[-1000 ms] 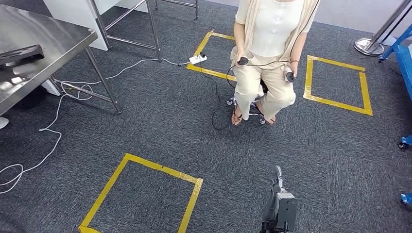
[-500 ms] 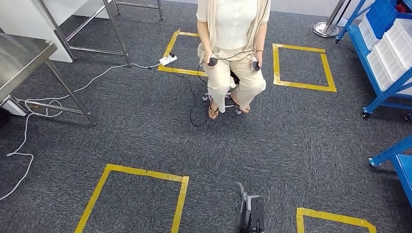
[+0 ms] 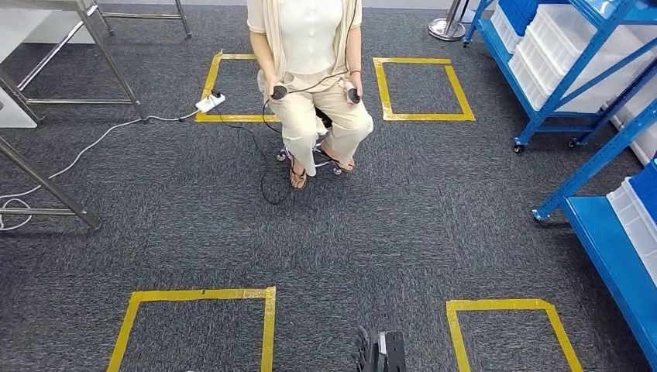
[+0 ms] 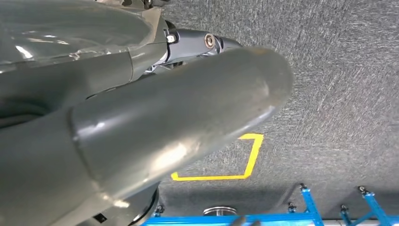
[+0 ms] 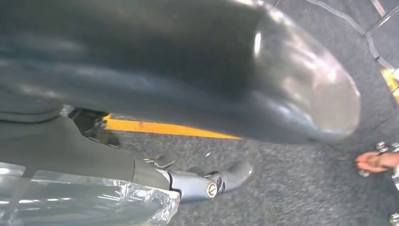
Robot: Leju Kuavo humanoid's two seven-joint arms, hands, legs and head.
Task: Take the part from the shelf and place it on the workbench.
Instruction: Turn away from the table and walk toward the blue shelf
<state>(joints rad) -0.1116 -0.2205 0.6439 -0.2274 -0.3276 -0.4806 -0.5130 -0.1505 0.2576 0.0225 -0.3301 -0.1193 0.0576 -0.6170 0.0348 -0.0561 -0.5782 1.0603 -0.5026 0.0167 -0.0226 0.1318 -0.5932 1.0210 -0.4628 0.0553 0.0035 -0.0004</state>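
Blue shelf racks (image 3: 542, 85) with white bins (image 3: 558, 39) stand along the right side in the head view; I cannot make out any part in them. Only the steel legs of the workbench (image 3: 46, 186) reach in at the far left. My right hand (image 3: 380, 355) hangs low at the bottom edge over the carpet, holding nothing. In the right wrist view its thumb (image 5: 282, 84) and fingers (image 5: 221, 181) are apart over the floor. In the left wrist view, my left hand (image 4: 188, 94) has thumb and fingers (image 4: 207, 42) spread over the carpet with nothing between them.
A person (image 3: 310, 62) sits on a wheeled stool straight ahead, holding two controllers with trailing cables. Yellow tape squares (image 3: 194, 325) mark the grey carpet. A power strip (image 3: 209, 102) and a white cable (image 3: 85, 151) lie at the left. A stanchion base (image 3: 448, 31) stands at the back.
The whole view has swung to the right as the camera turned: the steel table has slid out at the left and the blue shelves have come in at the right.
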